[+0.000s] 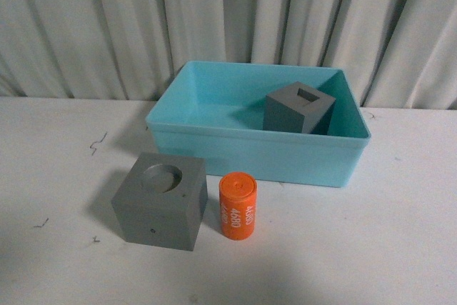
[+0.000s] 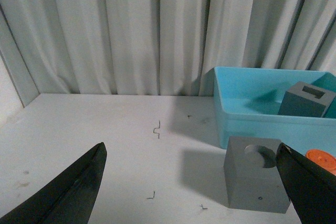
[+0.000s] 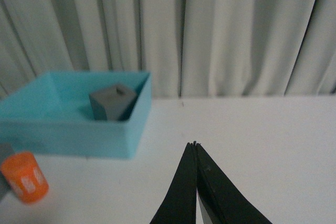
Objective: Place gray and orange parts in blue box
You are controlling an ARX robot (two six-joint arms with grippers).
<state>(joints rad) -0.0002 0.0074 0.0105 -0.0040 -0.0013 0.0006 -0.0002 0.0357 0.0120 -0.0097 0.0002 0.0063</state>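
Nearest, the recessed cube stands on the table, with the cylinder upright just to its right, both before the box. The holed cube sits inside the box, perhaps tilted. Left gripper gapes wide; right gripper is pressed together.

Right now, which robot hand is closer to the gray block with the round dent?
Left. The open left gripper has the gray block just ahead of it; the shut right gripper is farther off, with the orange cylinder in between.
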